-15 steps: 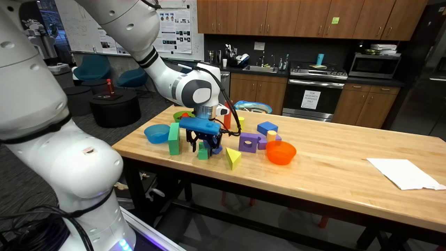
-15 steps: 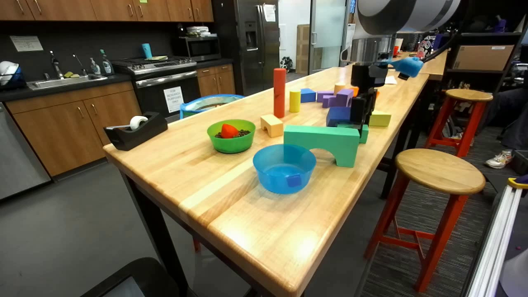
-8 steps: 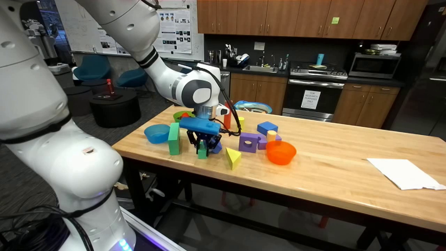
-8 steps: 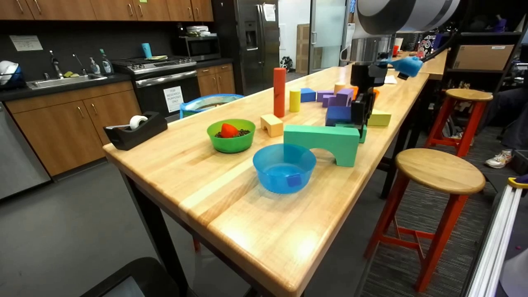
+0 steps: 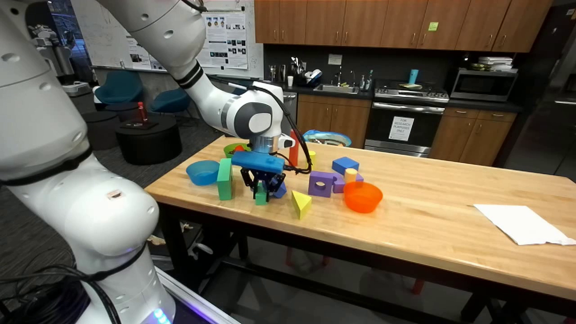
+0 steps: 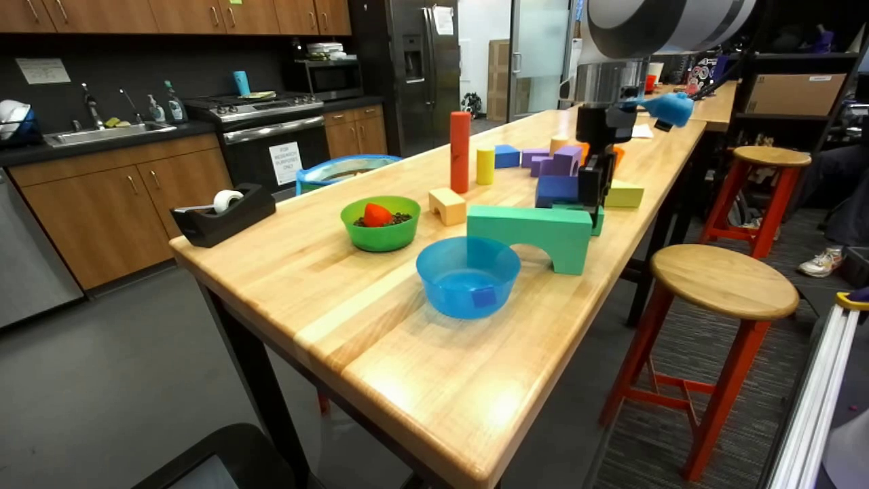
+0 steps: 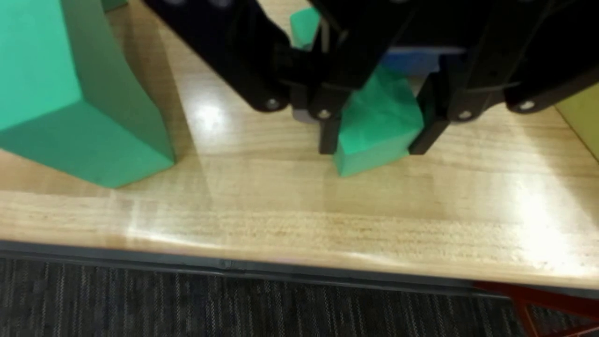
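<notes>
A small green block [image 7: 379,121] lies on the table between the fingers of my gripper [image 7: 376,142], which presses on it from both sides. Seen in an exterior view, the gripper [image 5: 262,197] points down with its tips low around the same green block [image 5: 261,200]. Right behind it is a dark blue block [image 6: 557,191], partly covered by the fingers. A second bit of green [image 7: 304,25] shows behind a finger; whether it belongs to the held block I cannot tell. To one side stands a large green arch block [image 6: 523,227], and to the other a yellow triangular block [image 5: 300,204].
A blue bowl [image 6: 468,292] sits beside the arch. Purple blocks [image 5: 320,184] and an orange bowl [image 5: 362,198] are past the yellow triangle. Farther back stand a red cylinder [image 6: 459,153], a yellow cylinder [image 6: 485,166] and a green bowl [image 6: 380,227]. The table edge runs close by.
The fingers have drawn together onto the green block over the last second. The arm itself has hardly moved, and the surrounding blocks and bowls stay where they were.
</notes>
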Controlling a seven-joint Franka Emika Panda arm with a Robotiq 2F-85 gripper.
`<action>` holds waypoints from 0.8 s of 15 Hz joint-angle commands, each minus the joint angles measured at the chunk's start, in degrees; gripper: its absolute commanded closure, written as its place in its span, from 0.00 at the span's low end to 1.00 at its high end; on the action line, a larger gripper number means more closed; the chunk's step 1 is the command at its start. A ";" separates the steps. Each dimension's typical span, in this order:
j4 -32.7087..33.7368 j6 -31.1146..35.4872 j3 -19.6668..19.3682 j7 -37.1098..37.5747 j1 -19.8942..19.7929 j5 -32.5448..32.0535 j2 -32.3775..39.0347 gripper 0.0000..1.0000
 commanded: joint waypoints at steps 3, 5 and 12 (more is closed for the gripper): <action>-2.89 -0.71 1.72 -0.45 -1.81 -5.20 -2.80 0.84; -4.11 -1.38 1.85 -1.22 -1.69 -6.31 -4.40 0.84; -6.47 -3.92 0.90 -1.71 -3.54 -10.00 -8.77 0.84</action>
